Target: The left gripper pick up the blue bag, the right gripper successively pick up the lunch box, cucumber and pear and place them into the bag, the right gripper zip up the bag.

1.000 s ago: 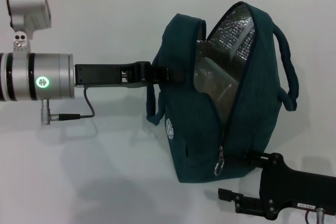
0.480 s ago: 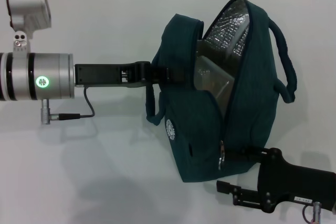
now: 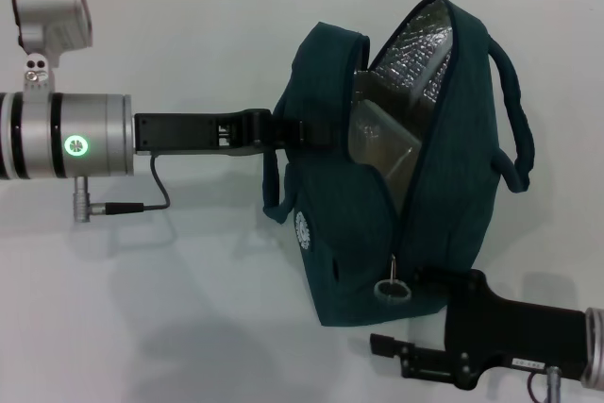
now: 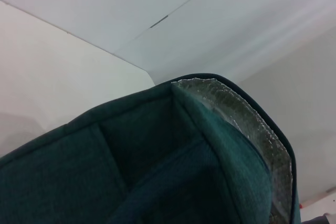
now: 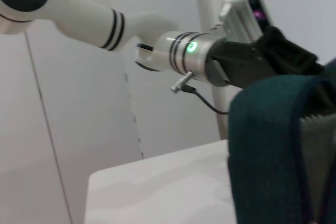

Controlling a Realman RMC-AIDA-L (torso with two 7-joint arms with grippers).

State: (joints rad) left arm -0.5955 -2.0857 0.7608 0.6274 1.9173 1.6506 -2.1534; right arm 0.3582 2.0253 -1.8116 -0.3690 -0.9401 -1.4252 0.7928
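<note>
The blue bag [image 3: 377,233] stands on the white table, its mouth open and its silver foil lining showing. Inside it lies the clear lunch box [image 3: 382,143]. The cucumber and the pear are hidden. My left gripper [image 3: 288,132] reaches in from the left and is shut on the bag's side by a handle. In the left wrist view only the bag's fabric [image 4: 131,166] and foil rim show. My right gripper [image 3: 394,309] sits at the bag's near bottom corner, fingers apart. Its upper finger [image 3: 434,278] is beside the zip-pull ring [image 3: 390,288], which sticks out level.
The left arm's silver wrist [image 3: 75,146] with its green light stretches across the table's left side, a thin cable [image 3: 156,197] drooping under it. In the right wrist view the left arm [image 5: 178,51] shows beyond the bag's edge [image 5: 268,145]. Bare white table [image 3: 189,327] lies in front.
My right gripper has moved slightly left along the bag's base to the zip end. The zip-pull ring went from hanging down to sticking out level. The left arm has not moved.
</note>
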